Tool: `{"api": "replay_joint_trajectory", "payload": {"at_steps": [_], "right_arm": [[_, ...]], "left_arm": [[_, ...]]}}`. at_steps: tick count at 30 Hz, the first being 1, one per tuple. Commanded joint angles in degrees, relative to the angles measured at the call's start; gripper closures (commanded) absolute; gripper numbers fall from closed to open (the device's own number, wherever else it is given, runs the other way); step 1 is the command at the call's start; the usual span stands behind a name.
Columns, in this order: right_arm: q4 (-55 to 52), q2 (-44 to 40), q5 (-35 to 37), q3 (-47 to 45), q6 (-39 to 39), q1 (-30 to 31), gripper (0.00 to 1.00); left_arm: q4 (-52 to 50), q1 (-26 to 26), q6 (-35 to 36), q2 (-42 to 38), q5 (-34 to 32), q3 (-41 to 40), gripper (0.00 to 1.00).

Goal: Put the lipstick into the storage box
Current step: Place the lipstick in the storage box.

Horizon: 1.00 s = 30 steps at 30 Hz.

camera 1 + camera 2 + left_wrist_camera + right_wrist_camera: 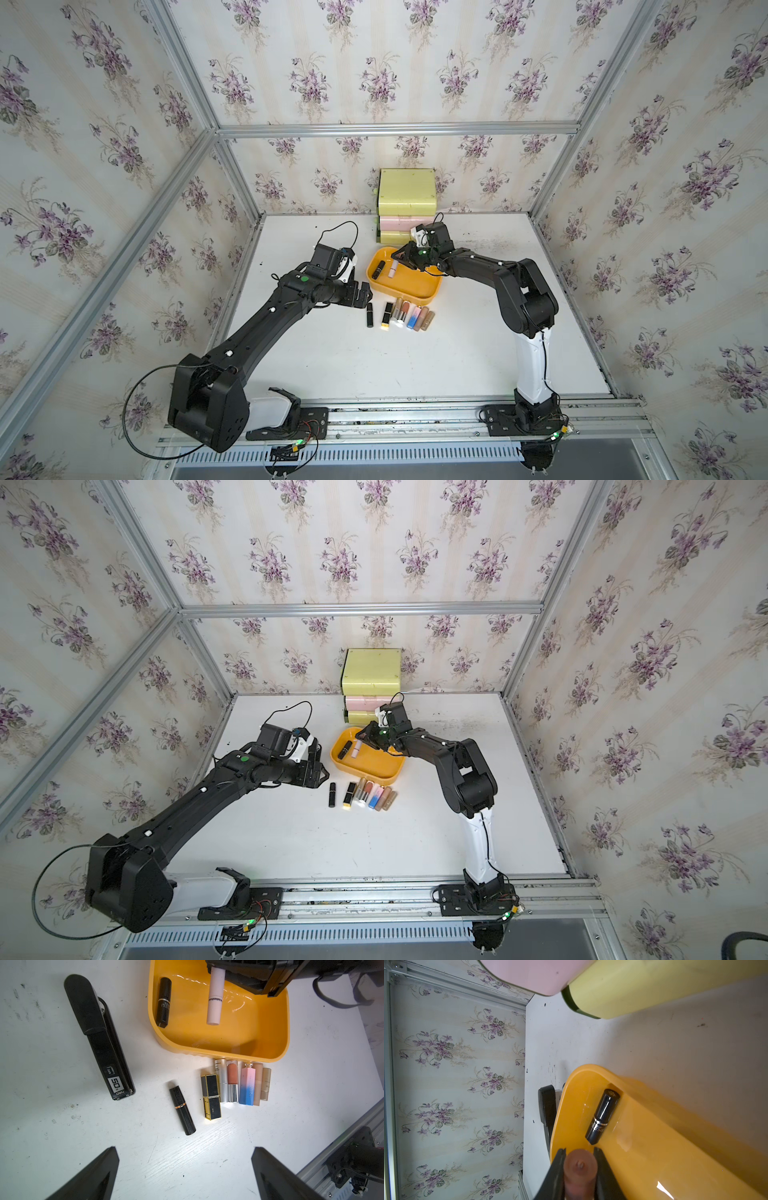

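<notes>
Right gripper (400, 258) squeezing pink lipstick (215, 1001) tight, holding it over far left part of orange box (259, 1032). Lipstick bottom maybe touching box floor, hard seeing. Black lipstick (164, 1002) lying inside box, just left of it. Left gripper (184, 1149) hanging wide open, holding nothing, above table (457, 353), left of lipstick row (409, 313) lying near box.

High at the front, both top views angled down over the whole table (415, 365), storage box (415, 282) mid-frame. Left wrist close above the orange box; right wrist nearer still, skimming its rim toward the wall (456, 1064).
</notes>
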Motion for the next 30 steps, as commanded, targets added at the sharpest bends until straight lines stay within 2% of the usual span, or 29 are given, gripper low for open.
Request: {"api": "replay_joint_trajectory", "payload": {"at_steps": [1, 12, 20, 30], "right_arm": [[0.54, 1.32, 0.3, 1.23, 0.35, 0.09, 0.77], [-1.22, 4.75, 2.34, 3.48, -0.29, 1.3, 0.73], [-1.13, 6.33, 2.87, 4.45, 0.27, 1.38, 0.65], [-0.78, 2.55, 2.26, 3.12, 0.26, 1.47, 0.57]], "left_arm": [[-0.13, 0.01, 0.51, 1.0, 1.16, 0.15, 0.0], [-1.0, 0.03, 1.29, 2.11, 2.39, 0.17, 0.0], [-2.45, -0.04, 2.09, 2.19, 2.3, 0.23, 0.0], [-2.71, -0.04, 1.74, 2.2, 2.31, 0.32, 0.0]]}}
